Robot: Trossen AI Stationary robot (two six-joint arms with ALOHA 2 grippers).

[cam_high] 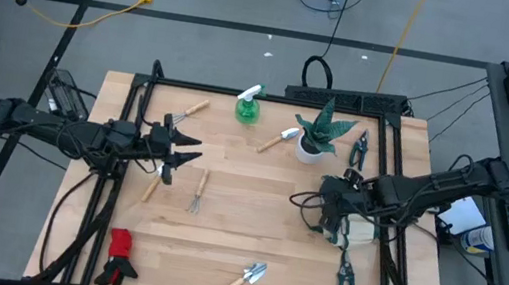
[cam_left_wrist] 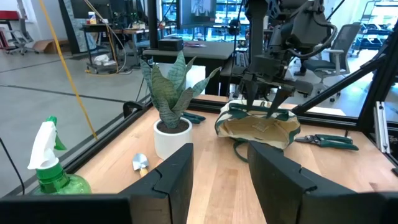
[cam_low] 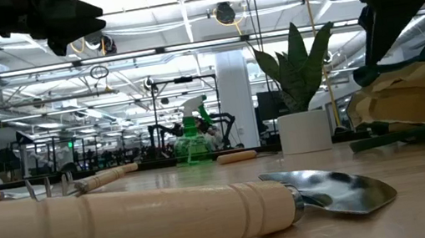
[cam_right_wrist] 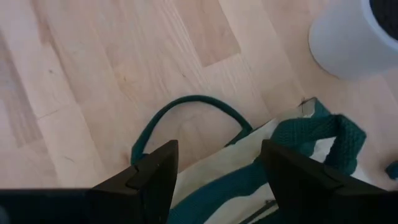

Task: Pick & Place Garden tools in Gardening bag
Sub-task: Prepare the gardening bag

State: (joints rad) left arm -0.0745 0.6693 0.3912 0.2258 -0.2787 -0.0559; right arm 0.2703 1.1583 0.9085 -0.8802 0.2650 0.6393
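- Soft beige fabric gardening bag with dark green trim and loop handles [cam_high: 351, 228] sits at right-centre of the high view, near the table's right edge, slumped, one handle lying flat on the wood.
- Right gripper [cam_high: 330, 212] hangs right over the bag; fingers spread wide, nothing between them, tips at the bag's rim.
- White-potted spiky green plant [cam_high: 316, 137] just above the bag in frame.
- Dark-handled pruning shears [cam_high: 359, 148] right of the plant; second pair of shears [cam_high: 345, 278] below the bag.
- Left gripper [cam_high: 183, 150] at left-centre, raised off the table, fingers apart, empty.
- Wooden-handled metal rake [cam_high: 198, 191] just below-right of it; wooden-handled fork [cam_high: 186, 112] above it.
- Green spray bottle with white trigger [cam_high: 248, 104] top centre; small trowel [cam_high: 278, 138] beside the plant.
- Second wooden-handled trowel [cam_high: 243, 280] bottom centre.
- Red-and-black gloves [cam_high: 120, 256] lower left.
- Light wooden table [cam_high: 252, 223] carries it all.
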